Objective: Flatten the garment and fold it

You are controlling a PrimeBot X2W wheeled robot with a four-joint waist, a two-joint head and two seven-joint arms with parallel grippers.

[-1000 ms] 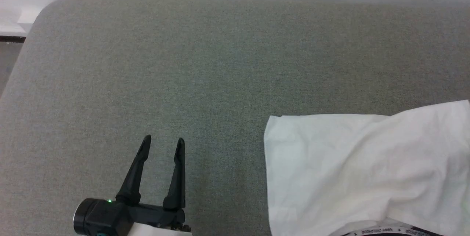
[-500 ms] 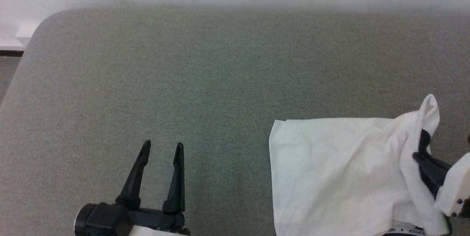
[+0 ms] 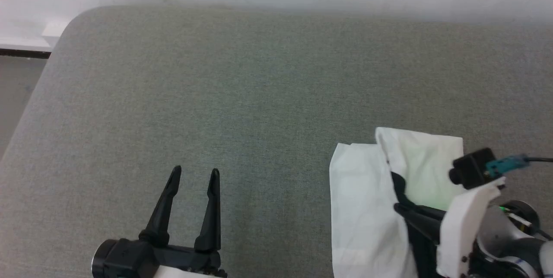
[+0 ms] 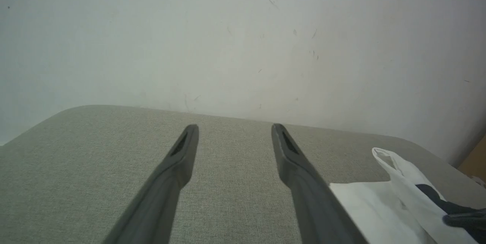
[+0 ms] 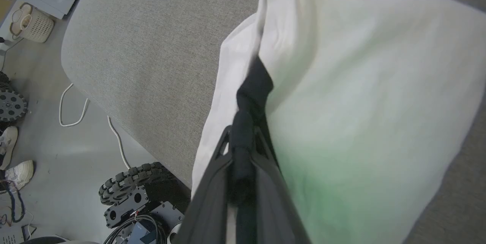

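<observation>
Since the right gripper (image 3: 399, 209) was clamped on a black bit of the garment (image 3: 358, 226), prob. a sleeve or trim, the white cloth hung draped over it instead of lying flat. The right wrist view showed its fingers (image 5: 210, 191) shut tight w/ the dark strip pinched btwn them. That hold looked meant to carry one side across the body for a fold. The left gripper (image 3: 195, 170), lower left of the head frame, hovered over the bare grey table (image 3: 216, 75), fingers spread wide w/ nothing in them, well apart from the cloth, likely parked out of the way. The garment sat lower right of the head frame, on the table, running off the bottom edge. Its long axis ran approx. top-to-bottom of the frame, w/ a raised corner pointing to the frame's top. The neck end was hidden, so which end was the collar couldn't be told.
</observation>
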